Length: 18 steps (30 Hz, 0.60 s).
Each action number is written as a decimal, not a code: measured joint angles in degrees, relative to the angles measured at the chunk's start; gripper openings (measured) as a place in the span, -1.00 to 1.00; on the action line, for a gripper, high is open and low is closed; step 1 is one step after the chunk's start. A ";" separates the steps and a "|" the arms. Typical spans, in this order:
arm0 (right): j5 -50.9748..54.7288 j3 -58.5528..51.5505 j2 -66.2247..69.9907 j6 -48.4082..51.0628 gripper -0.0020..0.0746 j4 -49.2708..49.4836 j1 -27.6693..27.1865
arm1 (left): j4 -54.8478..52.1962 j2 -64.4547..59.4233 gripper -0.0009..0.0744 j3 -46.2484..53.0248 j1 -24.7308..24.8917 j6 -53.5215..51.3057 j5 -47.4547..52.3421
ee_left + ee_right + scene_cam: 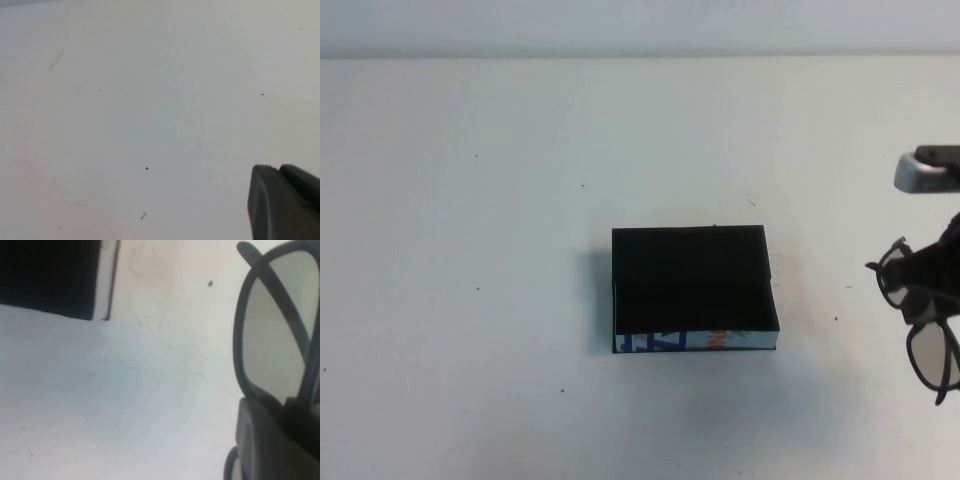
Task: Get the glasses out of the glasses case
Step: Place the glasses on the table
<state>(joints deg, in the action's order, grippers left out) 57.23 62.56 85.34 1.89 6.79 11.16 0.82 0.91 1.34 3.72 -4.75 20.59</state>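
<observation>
One right end effector (932, 272) clamps glasses (925, 325) beside glasses case (692, 288); left end effector (282, 202) over table, opening unclear

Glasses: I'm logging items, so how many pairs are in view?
1. The glasses hang from the right tool at the table's right edge, outside the glasses case. The left tool holds none.

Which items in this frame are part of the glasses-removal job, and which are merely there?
Part of the job:
- glasses, out of the box, held at the table's right edge
- glasses case, at table centre
- right gripper, shut on the glasses

Merely there:
- left gripper, over bare table
- white table
</observation>
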 joint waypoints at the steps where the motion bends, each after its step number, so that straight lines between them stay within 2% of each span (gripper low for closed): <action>1: -2.71 -2.32 -0.65 -0.44 -0.80 0.00 -0.11 | 0.00 0.00 -0.99 0.00 0.00 0.00 0.00; 6: -12.24 -10.29 0.22 -1.27 -0.80 0.00 -0.30 | 0.00 0.00 -0.99 0.00 0.00 0.00 0.00; 18: -20.29 -9.84 10.46 -1.48 -0.80 0.99 -0.30 | 0.00 0.00 -0.99 0.00 0.00 0.00 0.00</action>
<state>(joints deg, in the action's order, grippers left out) 36.94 52.72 95.80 0.41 7.79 10.86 0.82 0.91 1.34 3.72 -4.75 20.59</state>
